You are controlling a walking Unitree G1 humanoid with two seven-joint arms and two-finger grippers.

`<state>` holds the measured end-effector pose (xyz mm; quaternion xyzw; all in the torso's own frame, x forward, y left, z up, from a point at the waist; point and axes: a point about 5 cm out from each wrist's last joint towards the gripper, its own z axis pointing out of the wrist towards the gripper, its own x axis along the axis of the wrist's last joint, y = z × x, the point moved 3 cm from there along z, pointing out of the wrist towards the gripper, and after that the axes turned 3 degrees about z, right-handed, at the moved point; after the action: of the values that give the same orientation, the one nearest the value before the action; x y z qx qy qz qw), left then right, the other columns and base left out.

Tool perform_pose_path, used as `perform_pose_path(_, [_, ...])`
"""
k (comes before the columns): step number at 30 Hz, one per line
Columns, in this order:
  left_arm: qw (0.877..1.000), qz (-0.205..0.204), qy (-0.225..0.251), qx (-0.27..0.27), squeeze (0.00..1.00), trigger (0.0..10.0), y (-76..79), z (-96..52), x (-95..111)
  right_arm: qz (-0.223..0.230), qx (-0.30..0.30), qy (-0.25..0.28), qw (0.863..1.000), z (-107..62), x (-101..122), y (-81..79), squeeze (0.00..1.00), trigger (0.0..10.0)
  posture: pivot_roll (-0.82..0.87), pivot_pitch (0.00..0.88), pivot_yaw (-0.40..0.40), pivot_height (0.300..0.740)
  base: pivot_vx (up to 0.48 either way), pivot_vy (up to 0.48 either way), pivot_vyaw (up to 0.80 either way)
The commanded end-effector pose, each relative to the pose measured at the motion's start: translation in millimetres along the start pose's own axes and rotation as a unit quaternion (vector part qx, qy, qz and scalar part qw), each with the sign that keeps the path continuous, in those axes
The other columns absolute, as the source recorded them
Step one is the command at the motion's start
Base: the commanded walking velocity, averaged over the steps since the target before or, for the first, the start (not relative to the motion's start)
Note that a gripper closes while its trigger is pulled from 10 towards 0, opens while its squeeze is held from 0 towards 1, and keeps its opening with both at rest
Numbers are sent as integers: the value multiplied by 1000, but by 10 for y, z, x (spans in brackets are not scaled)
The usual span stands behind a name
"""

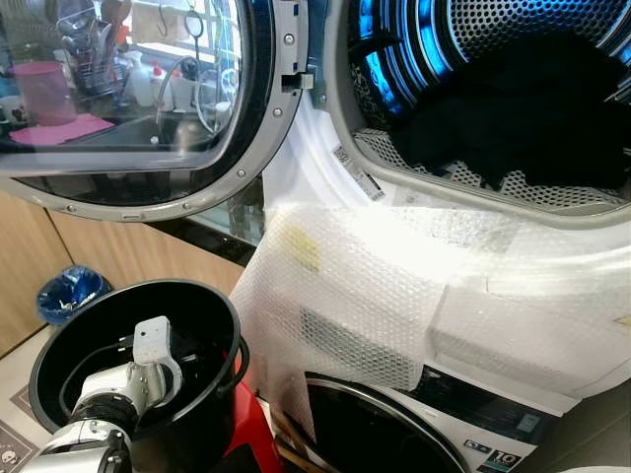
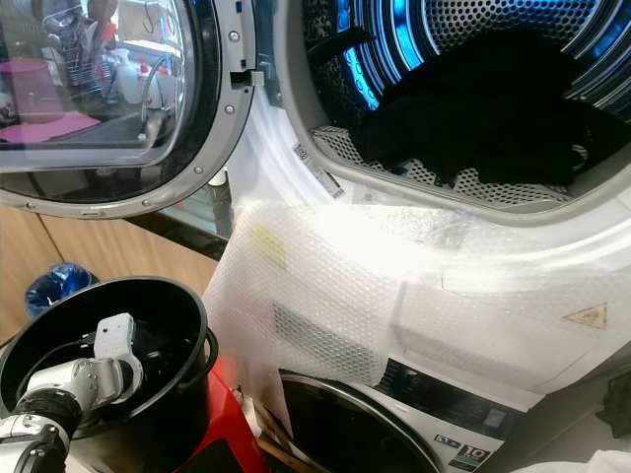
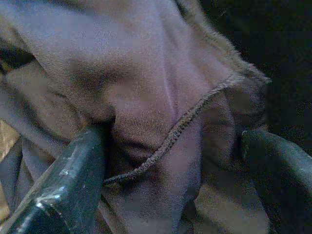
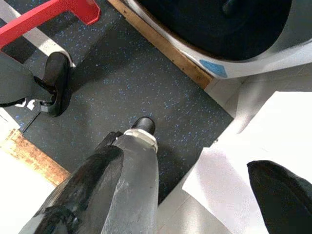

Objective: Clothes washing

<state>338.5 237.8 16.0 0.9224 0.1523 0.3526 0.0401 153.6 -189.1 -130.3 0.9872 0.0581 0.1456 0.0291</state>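
left pincer [image 3: 170,161]: down in black bucket [image 1: 59,345], fingers spread wide astride brown garment [image 3: 146,97], pressing it | right pincer [image 4: 195,190]: agape, empty, above floor [image 4: 136,83]

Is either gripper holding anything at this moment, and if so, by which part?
Nothing is clamped yet. The left gripper is open inside the black bucket, fingers straddling a hemmed fold of dark cloth. The right gripper is open above the floor.

The robot's left arm [image 1: 108,404] is silver metal with ribbed black collars, a boxy white wrist block on top and a black cable looping beside it. Its left pincer [image 3: 170,161] has two long, scuffed black fingers [image 3: 73,180]. The right pincer [image 4: 195,195] has glossy black fingers too.
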Motion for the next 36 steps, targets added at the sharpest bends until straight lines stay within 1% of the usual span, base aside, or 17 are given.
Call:
perform_pose_path(1, [1000, -11, -17, 4, 0, 10000, -9, 22, -100, 7, -3, -6, 1000, -3, -39, 49, 0, 10000, 39, 0, 1, 740, 0, 0, 0])
perform_pose_path(2, [1000, -22, -8, 5, 0, 10000, -3, 26, -75, 25, 0, -5, 1000, -4, -30, 54, 0, 10000, 35, 0, -1, 740, 0, 0, 0])
perform_pose_path(3, [1000, -29, -5, 5, 0, 10000, -1, 26, -62, 34, 2, -4, 999, -5, -23, 54, 0, 10000, 33, 0, -4, 740, 0, 0, 0])
perform_pose_path(7, [998, -61, 13, 9, 0, 10000, 6, 26, 0, 53, -1, -2, 999, -8, -23, 88, 0, 10000, 24, 0, -15, 740, 0, 0, 0])
perform_pose_path(9, [998, -66, 14, 11, 0, 10000, 10, 32, -10, 57, -1, -4, 998, -9, -37, 100, 0, 10000, 20, 0, -19, 740, 0, 0, 0])
perform_pose_path(12, [997, -73, 12, 7, 0, 10000, 52, 49, -39, 95, -2, -3, 995, -13, -50, 137, 0, 10000, 9, 0, -23, 740, 0, 0, 0])
perform_pose_path(14, [997, -78, 14, 14, 0, 10000, 18, 48, -33, 112, -2, -1, 994, -14, -44, 151, 0, 10000, 10, 0, -26, 740, 0, 0, 0])
perform_pose_path(15, [997, -79, 12, 24, 0, 10000, -31, 47, -45, 121, -2, -2, 993, -15, -58, 161, 0, 10000, 0, 0, -24, 740, 0, 0, 0])
perform_pose_path(17, [997, -73, 9, 39, 0, 10000, -105, 46, -86, 125, -4, -5, 992, -17, -90, 177, 0, 10000, -4, 0, -24, 740, 0, 0, 0])
perform_pose_path(21, [996, -75, -4, 55, 0, 10000, -181, 49, -178, 133, -5, -8, 991, -18, -122, 194, 0, 10000, -12, 0, -24, 740, 0, 0, 0])
perform_pose_path(22, [996, -67, -10, 61, 0, 10000, -213, 51, -225, 142, -9, -7, 990, -19, -128, 208, 0, 10000, -25, 0, -18, 740, 0, 0, 0])
perform_pose_path(23, [996, -49, -21, 71, 0, 10000, -270, 53, -312, 155, -11, -5, 988, -21, -129, 225, 0, 10000, -30, 0, -17, 740, 0, 0, 0])
perform_pose_path(24, [996, -44, -24, 73, 0, 10000, -285, 54, -337, 159, -11, -5, 987, -22, -132, 229, 0, 10000, -35, 0, -16, 740, 0, 0, 0])
perform_pose_path(26, [996, -37, -32, 80, 0, 0, -336, 49, -391, 161, -13, -7, 987, -23, -152, 240, 0, 10000, -40, 0, -13, 740, 0, 0, 0])
perform_pose_path(29, [995, -36, -37, 84, 0, 0, -370, 47, -442, 165, -14, -11, 986, -24, -194, 249, 0, 10000, -46, 0, -11, 740, 0, 0, 0])
perform_pose_path(36, [995, -37, -39, 79, 0, 0, -348, 55, -463, 173, -18, -13, 985, -28, -220, 272, 0, 10000, -52, 0, -15, 740, 0, 0, 0])
